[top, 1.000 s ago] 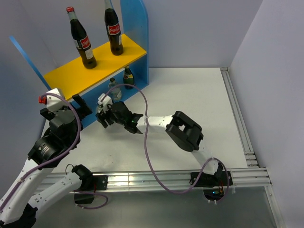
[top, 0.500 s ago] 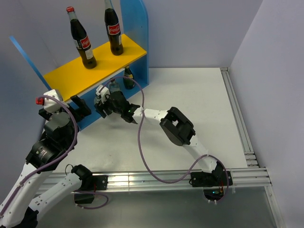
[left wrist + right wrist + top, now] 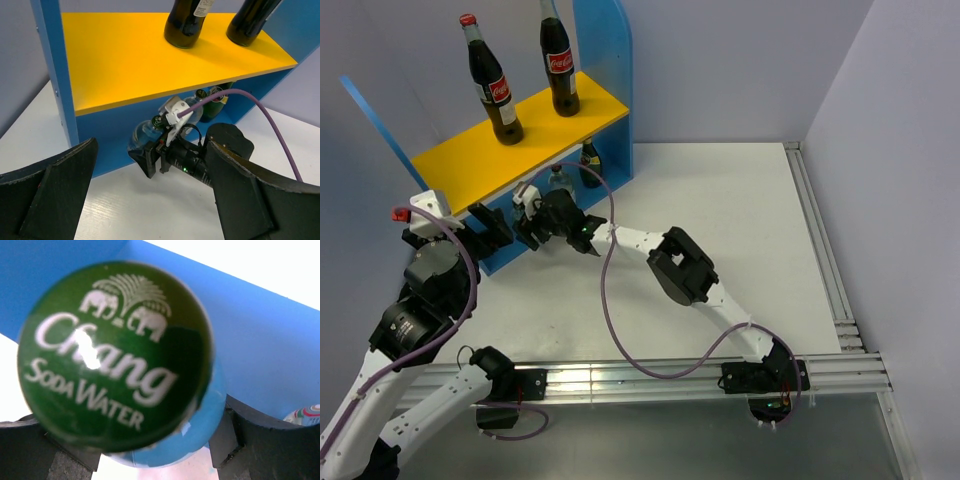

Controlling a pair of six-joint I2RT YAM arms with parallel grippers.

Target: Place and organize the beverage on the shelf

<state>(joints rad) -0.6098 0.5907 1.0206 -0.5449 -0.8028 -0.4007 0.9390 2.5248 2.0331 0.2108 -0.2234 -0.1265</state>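
Observation:
Two tall cola bottles [image 3: 490, 85] [image 3: 558, 65] stand on the shelf's yellow top board [image 3: 470, 155]. Beneath it stand a dark green bottle [image 3: 590, 165] and a small clear bottle [image 3: 557, 180]; both also show in the left wrist view, green [image 3: 218, 102] and clear [image 3: 194, 111]. My right gripper [image 3: 527, 218] is shut on another small clear bottle [image 3: 141, 139] with a green "Chang Soda Water" cap [image 3: 115, 355], at the shelf's lower opening against the blue back panel [image 3: 280, 345]. My left gripper [image 3: 490, 226] is open and empty just left of it, its fingers [image 3: 50, 200] framing the view.
The shelf's tall blue side panel [image 3: 605, 70] stands right of the lower bottles, and a blue post [image 3: 52, 75] bounds the left. The right arm's purple cable [image 3: 610, 290] loops over the white table [image 3: 740, 220]. Grey walls close the back and right.
My right gripper has carried the clear bottle a little further left and back under the yellow board. My left arm has shifted slightly left.

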